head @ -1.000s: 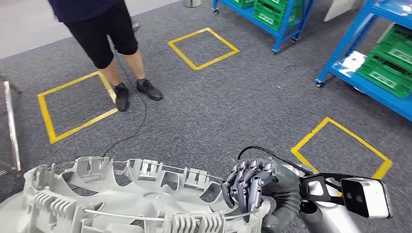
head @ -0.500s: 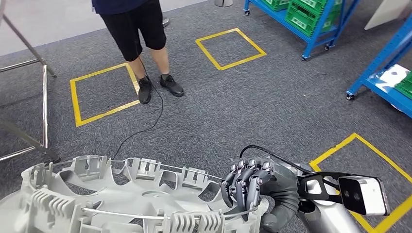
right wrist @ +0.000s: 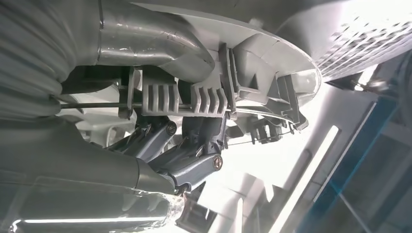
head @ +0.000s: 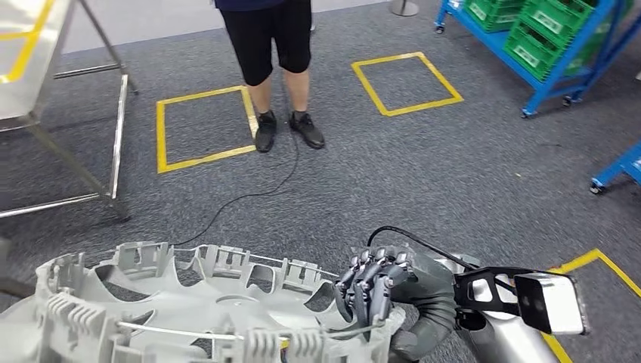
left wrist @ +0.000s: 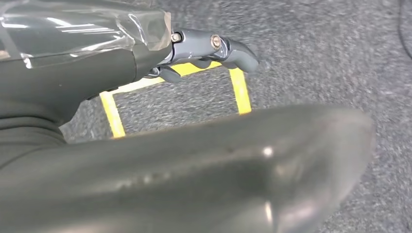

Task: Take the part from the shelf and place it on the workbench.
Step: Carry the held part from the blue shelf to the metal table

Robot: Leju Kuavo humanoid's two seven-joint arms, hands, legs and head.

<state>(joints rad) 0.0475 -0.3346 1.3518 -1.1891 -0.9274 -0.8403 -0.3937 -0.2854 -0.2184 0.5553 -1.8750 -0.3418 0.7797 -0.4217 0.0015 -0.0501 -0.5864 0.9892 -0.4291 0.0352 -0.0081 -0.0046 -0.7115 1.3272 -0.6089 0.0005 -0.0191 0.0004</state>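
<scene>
Half the job looks done: the part (head: 189, 310), a big grey wheel cover, is off the shelf and carried low before the robot. Its right hand (head: 374, 291) curls tightly over the rim (fingers (right wrist: 194, 160) hooked underneath). Left hand (left wrist: 209, 48): open and empty. The workbench (head: 30, 60) waits.

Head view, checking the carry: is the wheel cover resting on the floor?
No, the right hand grips the wheel cover's rim, holding it above the carpet.
</scene>
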